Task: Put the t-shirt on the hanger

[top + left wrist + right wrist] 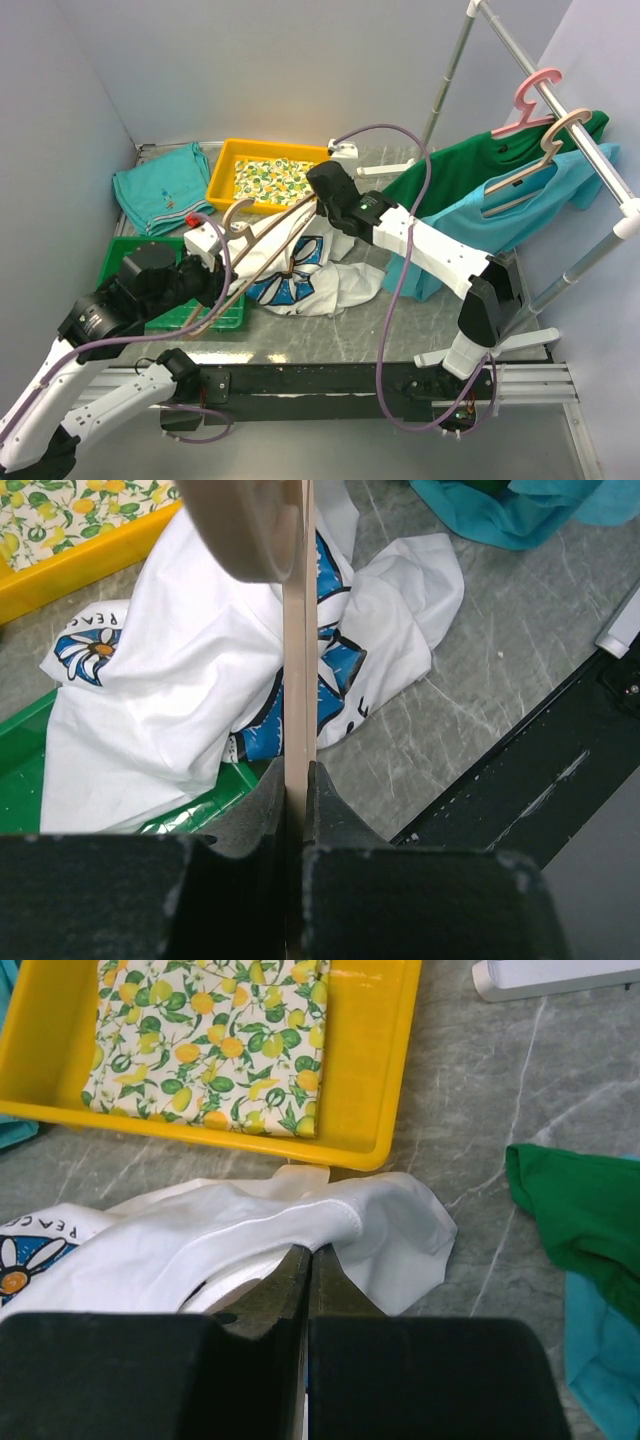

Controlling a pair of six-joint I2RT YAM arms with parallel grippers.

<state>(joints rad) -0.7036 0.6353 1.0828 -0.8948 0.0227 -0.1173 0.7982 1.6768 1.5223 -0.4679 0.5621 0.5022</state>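
Observation:
The white t-shirt (305, 272) with the blue daisy print lies crumpled on the table, partly over the green tray. The beige hanger (262, 257) slants across it, with its hook (236, 214) up at the left. My left gripper (213, 272) is shut on a bar of the hanger (298, 680), above the t-shirt (170, 690). My right gripper (318, 195) is shut on a white edge of the t-shirt (250, 1225) and holds it lifted near the yellow tray; its tips (310, 1252) are pinched on the fabric. Much of the hanger's frame is in plain view.
A yellow tray (222, 175) with a lemon-print cloth (210, 1040) is at the back. A green tray (128, 248) is at the left, a folded teal garment (160, 190) behind it. A rack (560, 80) at the right holds a green shirt (460, 170) and a light blue shirt (500, 215).

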